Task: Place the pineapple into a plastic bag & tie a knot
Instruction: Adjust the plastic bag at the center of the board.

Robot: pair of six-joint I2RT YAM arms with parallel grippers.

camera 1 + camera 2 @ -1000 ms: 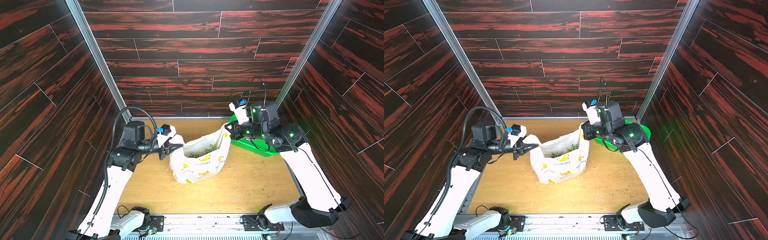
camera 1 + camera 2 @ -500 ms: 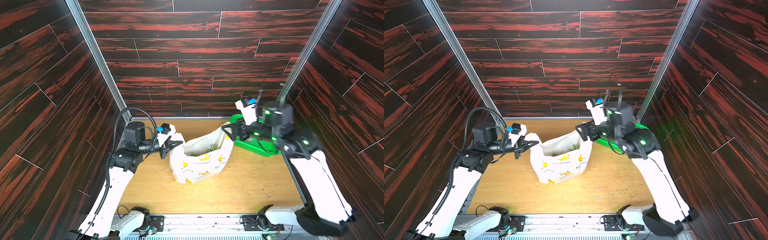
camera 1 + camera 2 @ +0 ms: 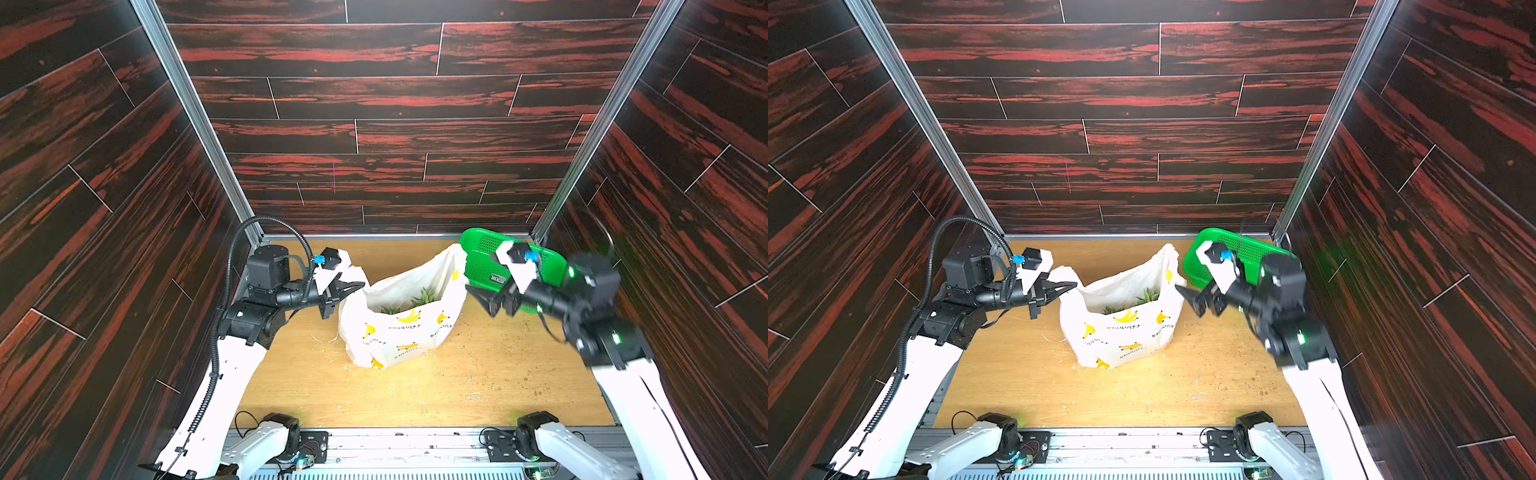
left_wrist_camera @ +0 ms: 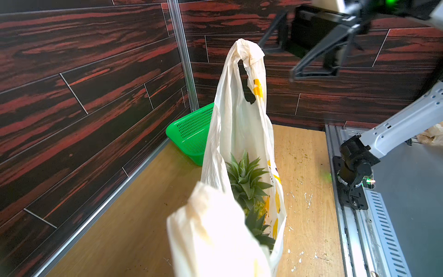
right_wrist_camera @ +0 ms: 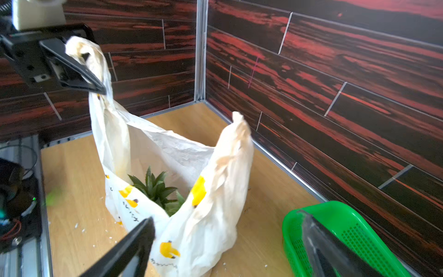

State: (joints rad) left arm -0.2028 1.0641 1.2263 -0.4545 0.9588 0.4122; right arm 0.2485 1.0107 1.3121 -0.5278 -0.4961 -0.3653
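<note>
While the near strip of the counter (image 3: 415, 395) carries only scattered crumbs, the bag (image 3: 399, 332) sits at its middle, white and crinkled, printed with yellow bananas and black lettering, its mouth gaping upward. The pineapple (image 3: 424, 296) is already inside, with only its spiky green crown showing above the rim. Level with the bag, the left claw (image 3: 360, 285) is clamped on one loop (image 5: 79, 48) and holds it up and out to that side. The right claw (image 3: 482, 300) stands wide open just beside the free loop (image 4: 247, 52), touching nothing. That loop stands up on its own in a twisted, bunched peak. Nothing is tied yet. The film looks thin, light and slippery, so it will likely slump or slide out of a loose pinch. The fruit's weight should anchor the bottom while the loops are pulled. The best hold looks to be the bunched top of the free loop, where the plastic is thickest. The crown's points could snag the film if the loops are dragged low across it. Farthest back, a green basket (image 3: 482, 253) leans in the corner behind the right claw.
</note>
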